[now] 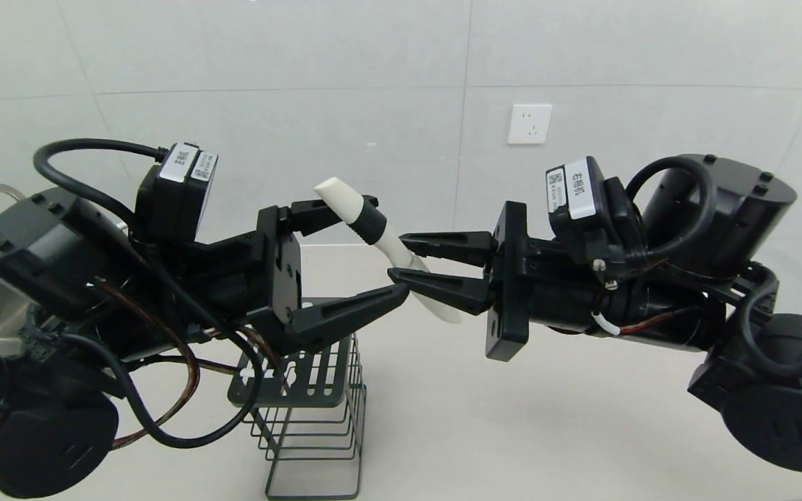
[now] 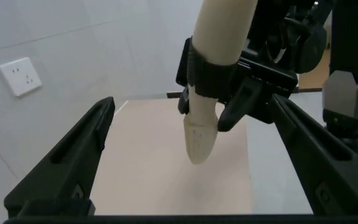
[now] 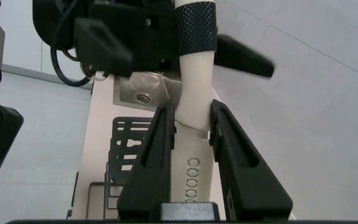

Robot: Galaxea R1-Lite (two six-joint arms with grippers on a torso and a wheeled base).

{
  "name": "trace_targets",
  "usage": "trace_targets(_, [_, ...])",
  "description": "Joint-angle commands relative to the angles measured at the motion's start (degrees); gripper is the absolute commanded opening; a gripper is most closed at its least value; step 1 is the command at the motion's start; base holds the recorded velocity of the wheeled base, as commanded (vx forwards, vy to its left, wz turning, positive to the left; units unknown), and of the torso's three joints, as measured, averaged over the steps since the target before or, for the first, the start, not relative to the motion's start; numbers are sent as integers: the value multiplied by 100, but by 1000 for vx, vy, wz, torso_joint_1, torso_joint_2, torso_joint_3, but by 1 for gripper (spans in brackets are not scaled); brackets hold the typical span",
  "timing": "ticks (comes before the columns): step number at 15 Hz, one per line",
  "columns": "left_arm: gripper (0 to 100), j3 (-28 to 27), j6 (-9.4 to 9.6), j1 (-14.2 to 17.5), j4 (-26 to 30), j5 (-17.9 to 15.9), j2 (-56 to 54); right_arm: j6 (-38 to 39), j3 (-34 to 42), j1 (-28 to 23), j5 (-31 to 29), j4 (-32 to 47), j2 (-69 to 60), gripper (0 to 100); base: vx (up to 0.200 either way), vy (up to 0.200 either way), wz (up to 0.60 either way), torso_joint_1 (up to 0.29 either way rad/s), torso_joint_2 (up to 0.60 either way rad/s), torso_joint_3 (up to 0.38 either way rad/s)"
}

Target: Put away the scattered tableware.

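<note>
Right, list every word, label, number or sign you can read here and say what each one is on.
Stickers on the left wrist camera: code squares and fine print, too small to read.
Stickers on the right wrist camera: a code square and a few characters, too blurred to quote.
On the white utensil: a row of small oval marks; cannot tell if they are letters.
On the wall socket: nothing readable.
</note>
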Motion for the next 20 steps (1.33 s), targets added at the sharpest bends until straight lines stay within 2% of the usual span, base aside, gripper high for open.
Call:
trace_targets(1, [100, -167, -176, -26, -184, 5, 70, -1, 1, 6, 3, 0, 52, 0, 0, 0, 0, 0, 0, 0])
trace_targets(5, [100, -361, -800, -26, -632, 48, 79, -1, -104, 6, -6, 0, 61, 0, 0, 0, 0, 0, 0, 0])
trace_targets(12, [100, -361, -808, -26, -641, 48, 140, 34, -333, 15, -6, -62, 201, 0, 0, 0, 0, 0, 0, 0])
trace_targets(13, [0, -361, -817, -26, -650, 48, 140, 34, -350, 15, -6, -62, 228, 0, 0, 0, 0, 0, 0, 0])
trace_targets(14, [0, -361, -826, -26, -650, 57, 131, 34, -350, 6, -6, -62, 236, 0, 0, 0, 0, 0, 0, 0])
trace_targets(16, [0, -369, -958, -43, -659, 57, 88, 43, -491, -2, -14, -80, 342, 0, 0, 0, 0, 0, 0, 0])
trace_targets(19, [0, -369, -958, -140, -676, 180, 79, 16, -684, -2, -23, -88, 447, 0, 0, 0, 0, 0, 0, 0])
trace_targets(20, [0, -369, -967, -175, -676, 198, 70, 7, -746, 6, -32, -88, 465, 100, 0, 0, 0, 0, 0, 0])
